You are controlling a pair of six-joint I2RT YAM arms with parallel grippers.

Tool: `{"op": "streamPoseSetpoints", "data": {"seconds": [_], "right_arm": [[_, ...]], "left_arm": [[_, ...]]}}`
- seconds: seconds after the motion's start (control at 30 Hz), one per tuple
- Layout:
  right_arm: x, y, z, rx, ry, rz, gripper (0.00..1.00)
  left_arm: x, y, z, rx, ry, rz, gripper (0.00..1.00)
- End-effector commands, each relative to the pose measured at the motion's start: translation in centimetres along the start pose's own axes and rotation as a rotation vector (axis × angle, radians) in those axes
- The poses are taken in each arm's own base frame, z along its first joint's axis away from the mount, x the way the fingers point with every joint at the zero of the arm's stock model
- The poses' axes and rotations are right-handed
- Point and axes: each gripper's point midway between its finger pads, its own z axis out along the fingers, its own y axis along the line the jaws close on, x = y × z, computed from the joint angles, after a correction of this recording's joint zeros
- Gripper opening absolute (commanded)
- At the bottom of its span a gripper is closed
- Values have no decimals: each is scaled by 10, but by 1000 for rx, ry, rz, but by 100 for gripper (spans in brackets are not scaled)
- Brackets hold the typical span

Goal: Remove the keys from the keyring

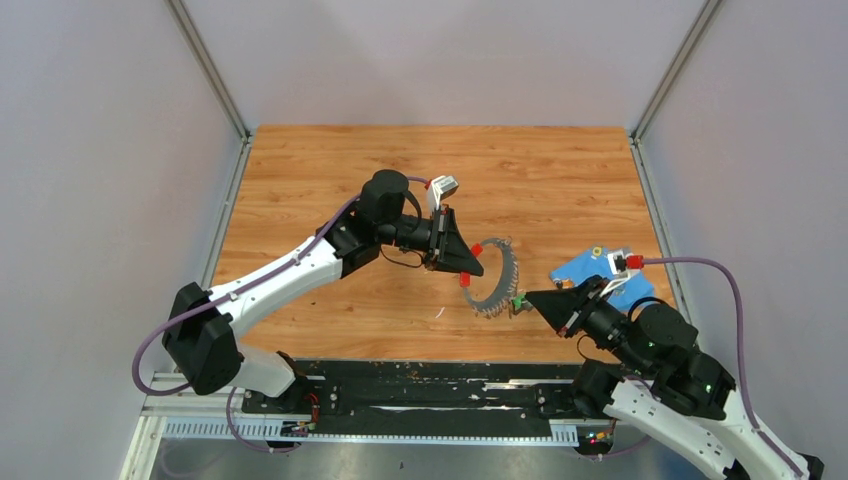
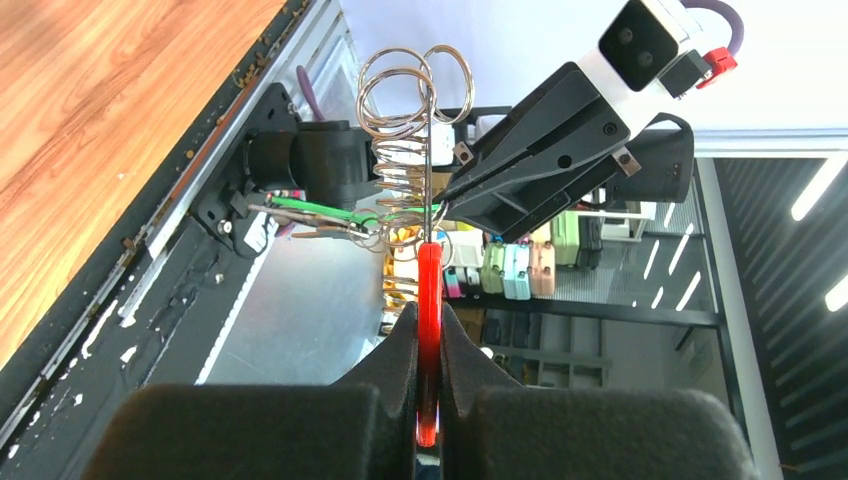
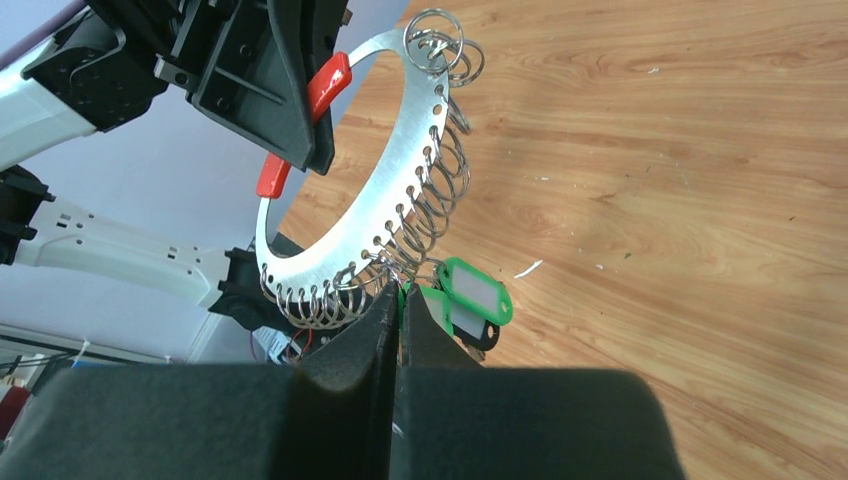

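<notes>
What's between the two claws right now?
The keyring spans the gap: left claw on its red sleeve, right claw at the green keys. Top view.

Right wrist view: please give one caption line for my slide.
Left gripper holds the keyring by its red sleeve while the right gripper pinches the green keys.

Top view — high, rear, looking down on table (image 1: 330, 180). Wrist views close, facing each other — share keyring (image 3: 395, 170).

Shiny metal keyring (image 3: 405, 150), glossy plastic keys (image 3: 475, 295), wooden table (image 3: 650, 150).
</notes>
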Motion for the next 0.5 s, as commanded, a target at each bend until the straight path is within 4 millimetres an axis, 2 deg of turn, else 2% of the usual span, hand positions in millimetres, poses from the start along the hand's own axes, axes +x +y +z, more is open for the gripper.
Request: {"op": "streamPoseSetpoints", "data": {"seconds": [0.0, 0.47], "right_arm": [[-15, -1, 9, 15, -83, -9, 1], [-41, -7, 22, 34, -272, 30, 1]], "left_arm": [[3, -6, -2, 12, 4, -6, 0], [-1, -2, 15, -4, 15, -10, 0]]}}
